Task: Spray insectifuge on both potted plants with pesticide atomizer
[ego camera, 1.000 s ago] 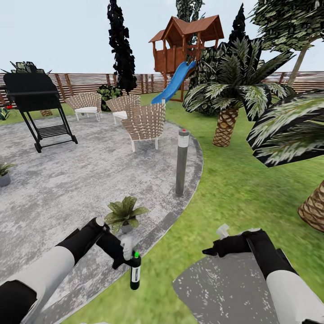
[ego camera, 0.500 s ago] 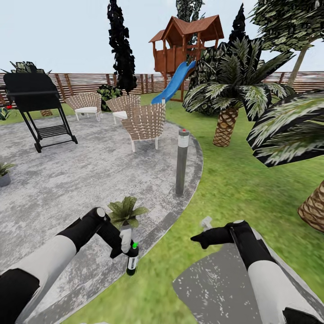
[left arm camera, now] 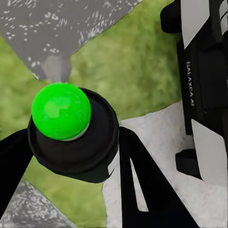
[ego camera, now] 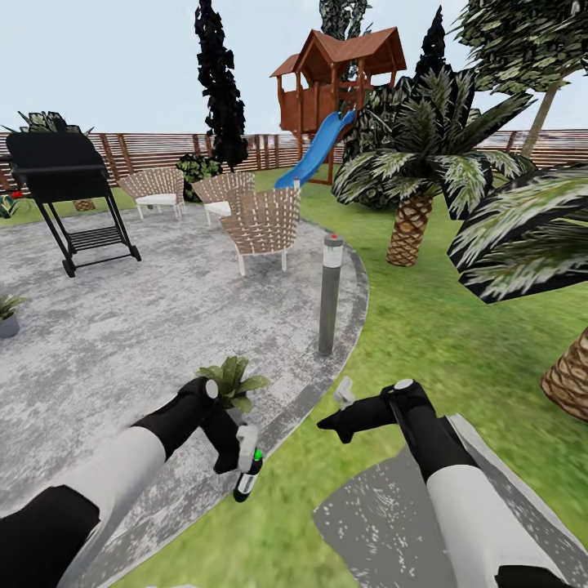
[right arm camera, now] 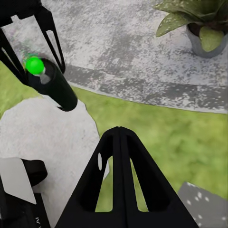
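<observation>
A round grey patio borders the green lawn, with one potted plant near its edge and another far off at the left. The left gripper clamps the spray bottle, tilted, over the patio rim just beside the near plant. The right gripper, over the grass, has its fingers pressed together, holding nothing.

Both arms showing white forearm shells, black wrist and elbow sections. Left arm ending in black gripper with pale grey mount on its body; small white round cap at wrist joint. Right arm wearing same white shell, black wrist, white cap; right gripper showing flat black tapering fingers with slot cutouts. Black-and-white base panel carrying "GALAXEA AI" lettering.
</observation>
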